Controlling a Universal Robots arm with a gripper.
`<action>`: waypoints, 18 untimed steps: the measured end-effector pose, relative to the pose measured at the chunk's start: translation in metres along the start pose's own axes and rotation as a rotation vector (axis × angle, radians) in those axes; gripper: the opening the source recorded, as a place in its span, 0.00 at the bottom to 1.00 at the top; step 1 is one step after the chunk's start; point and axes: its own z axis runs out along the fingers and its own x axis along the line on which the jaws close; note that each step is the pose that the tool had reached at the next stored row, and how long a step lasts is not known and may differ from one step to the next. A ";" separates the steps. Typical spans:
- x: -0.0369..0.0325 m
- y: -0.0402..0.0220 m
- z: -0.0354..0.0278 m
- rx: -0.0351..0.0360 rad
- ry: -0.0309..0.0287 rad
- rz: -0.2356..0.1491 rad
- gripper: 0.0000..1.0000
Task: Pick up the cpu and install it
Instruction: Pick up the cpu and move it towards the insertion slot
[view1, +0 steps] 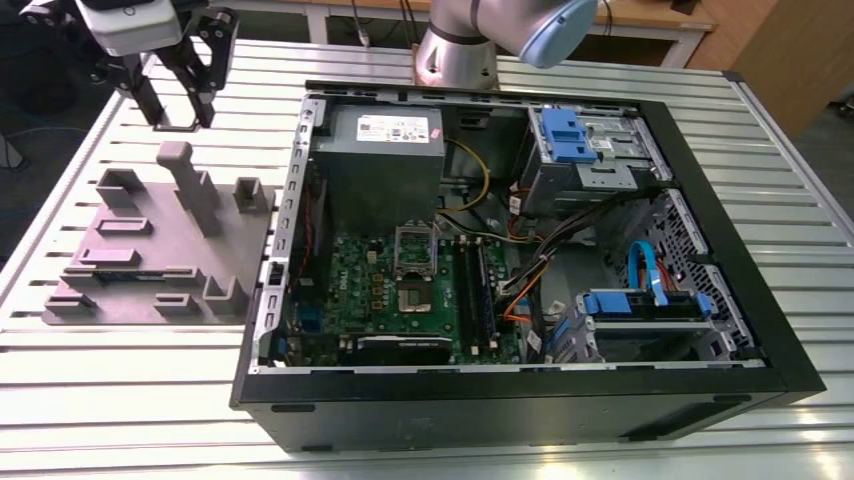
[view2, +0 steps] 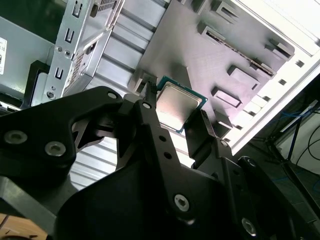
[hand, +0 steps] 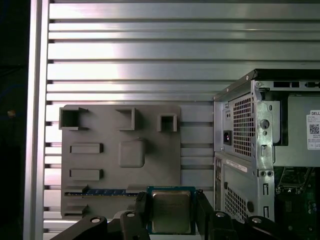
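Between the two black jaws, in both wrist views, sits one cpu (hand: 171, 211), a small square chip with a silvery-grey lid and a green rim. The jaws pinch it by two opposite edges, with the lid facing the cameras. It is held clear of the desk (view1: 134, 385), above one grey fixture plate (view1: 160, 250) with raised holders and posts.

In the exterior view the gripper (view1: 182, 120) hangs at the upper left with its jaws pointing down over the far end of that plate. The arm's base (view1: 454, 55) stands behind the case, and a pale blue joint cap (view1: 555, 30) shows above it.

Just beside the plate, on the exterior view's right, lies one open computer case (view1: 534, 390). Inside it are one green motherboard (view1: 380, 285) with an uncovered socket (view1: 415, 298), one grey power supply (view1: 380, 150) and two blue drive brackets (view1: 566, 135), the second (view1: 627, 303) nearer the camera.
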 end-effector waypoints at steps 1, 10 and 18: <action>-0.0006 0.0000 0.0000 -0.0001 0.0000 0.000 0.47; -0.0058 0.0001 0.0000 0.0000 0.0000 0.000 0.47; -0.0085 0.0001 -0.0001 0.0000 0.0000 0.000 0.47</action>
